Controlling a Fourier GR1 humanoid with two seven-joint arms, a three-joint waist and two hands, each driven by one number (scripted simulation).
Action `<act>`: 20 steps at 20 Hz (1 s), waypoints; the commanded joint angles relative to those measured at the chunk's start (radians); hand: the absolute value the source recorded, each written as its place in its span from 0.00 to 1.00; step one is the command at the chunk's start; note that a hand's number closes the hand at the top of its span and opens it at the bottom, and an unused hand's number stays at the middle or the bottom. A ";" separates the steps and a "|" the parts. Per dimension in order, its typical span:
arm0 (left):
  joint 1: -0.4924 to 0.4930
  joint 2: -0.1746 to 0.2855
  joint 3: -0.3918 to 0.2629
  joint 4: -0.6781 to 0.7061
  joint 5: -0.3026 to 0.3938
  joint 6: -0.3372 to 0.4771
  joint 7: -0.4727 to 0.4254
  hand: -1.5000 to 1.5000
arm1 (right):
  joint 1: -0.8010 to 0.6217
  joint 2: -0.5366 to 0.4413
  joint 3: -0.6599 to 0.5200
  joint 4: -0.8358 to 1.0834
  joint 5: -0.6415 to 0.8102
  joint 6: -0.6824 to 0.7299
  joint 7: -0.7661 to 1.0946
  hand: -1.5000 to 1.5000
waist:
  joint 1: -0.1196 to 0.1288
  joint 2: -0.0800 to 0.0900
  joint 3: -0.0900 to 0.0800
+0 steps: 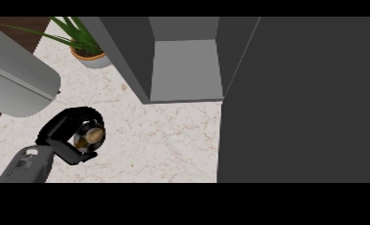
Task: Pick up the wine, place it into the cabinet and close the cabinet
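Kitchen setting. Pale marbled stone counter (166,136); dark grey cabinet (124,48) standing on it, door (296,101) swung open. Small potted plant (90,55) at back left. Rounded grey appliance (22,82) at left edge, kind unclear.

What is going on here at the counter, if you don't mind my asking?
The robot's left hand is curled round the wine bottle over the marble counter, at the view's lower left. The cabinet ahead stands open, with nothing visible on its shelf, so the bottle is not yet placed and the cabinet not yet closed. A potted plant sits at the back left. The right hand is out of view.
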 commanded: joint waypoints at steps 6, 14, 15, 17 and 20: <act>0.129 -0.181 0.168 0.039 0.144 0.324 -0.139 1.00 | 0.034 0.001 -0.021 -0.073 -0.033 -0.023 0.021 0.00 | 0.034 -0.004 -0.002; 0.148 -0.269 0.088 -0.187 0.040 0.610 -0.064 1.00 | 0.089 0.014 0.029 -0.118 0.005 -0.015 0.022 0.00 | 0.034 -0.007 0.002; 0.115 -0.261 0.081 -0.188 0.013 0.651 -0.039 1.00 | 0.069 0.005 0.019 -0.137 -0.015 -0.030 0.053 0.00 | 0.032 -0.005 0.001; 0.161 -0.275 0.059 -0.247 0.003 0.663 0.004 1.00 | 0.117 -0.023 -0.020 -0.152 -0.061 0.001 0.047 0.00 | 0.032 -0.006 0.001; 0.175 -0.335 0.031 -0.352 0.013 0.692 0.124 1.00 | 0.022 0.008 0.005 -0.125 -0.013 -0.066 0.081 0.00 | 0.044 -0.007 0.001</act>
